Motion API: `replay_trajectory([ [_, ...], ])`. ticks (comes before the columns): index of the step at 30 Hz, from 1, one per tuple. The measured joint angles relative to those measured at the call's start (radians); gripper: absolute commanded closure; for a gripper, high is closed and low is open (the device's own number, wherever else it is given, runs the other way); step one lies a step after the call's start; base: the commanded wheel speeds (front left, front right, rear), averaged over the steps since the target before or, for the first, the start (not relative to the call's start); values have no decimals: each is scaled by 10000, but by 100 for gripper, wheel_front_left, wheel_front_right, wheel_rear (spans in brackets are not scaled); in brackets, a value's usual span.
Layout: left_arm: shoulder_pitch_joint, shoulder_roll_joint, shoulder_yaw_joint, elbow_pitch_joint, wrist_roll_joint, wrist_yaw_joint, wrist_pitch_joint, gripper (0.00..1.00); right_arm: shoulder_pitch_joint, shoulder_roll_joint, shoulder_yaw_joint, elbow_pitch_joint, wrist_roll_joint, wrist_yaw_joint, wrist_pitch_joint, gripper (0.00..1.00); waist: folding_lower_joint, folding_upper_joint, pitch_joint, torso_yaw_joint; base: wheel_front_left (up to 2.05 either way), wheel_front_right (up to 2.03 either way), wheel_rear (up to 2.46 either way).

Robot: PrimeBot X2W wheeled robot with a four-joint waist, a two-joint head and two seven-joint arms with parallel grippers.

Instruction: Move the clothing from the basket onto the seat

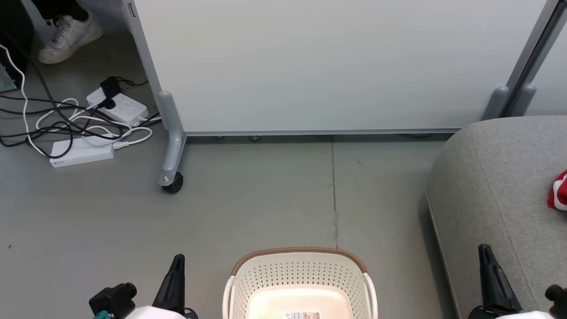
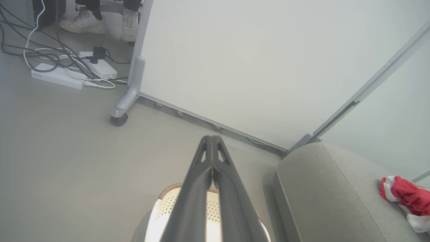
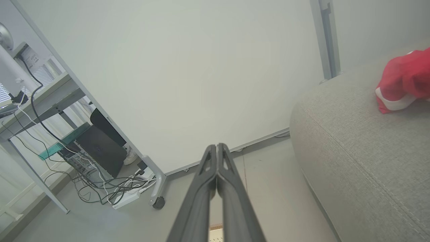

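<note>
Left claw (image 1: 178,261): fingers are pressed together with nothing between them; it is seen low, just left of the basket (image 1: 301,256).
Right claw (image 1: 485,250): fingers are likewise pressed together and nothing is held; it is seen against the near edge of the seat (image 1: 500,177).
Basket: it is set on the floor between the two claws. A bare pale bottom with a label (image 1: 302,315) is seen, and no red cloth in the part shown.
Seat: it is placed just right of the basket, on the right arm's side.
Clothing (image 1: 560,190): a red-and-white bundle is laid on the seat top, beyond and to the right of the right claw, well apart from the basket.
Key relation: the clothing is found on the seat, not in the basket. The right arm is judged the nearer to it.
Long axis: none can be made out, since the bundle is crumpled.
Cut off: the basket's near half is lost below the head view, so a leftover garment cannot be ruled out. The bundle is clipped by the right edge.
Far: a wheeled panel (image 1: 336,66) is stood behind, and cables (image 1: 57,124) and a person's shoe (image 1: 71,37) are seen at far left.
</note>
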Motion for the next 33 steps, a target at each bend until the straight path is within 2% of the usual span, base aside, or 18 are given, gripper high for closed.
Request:
replay_trajectory([
  [18, -430, 82, 502, 59, -2577, -303, 823, 100, -94, -130, -65, -194, 2800, -2, 387, 100, 0, 0, 49, -104, 0, 0, 0],
  [33, -819, 163, 846, 84, -4242, -525, 1356, 100, -113, -228, -88, -297, 4627, -4, 627, 100, 0, 0, 88, -185, 0, 0, 0],
])
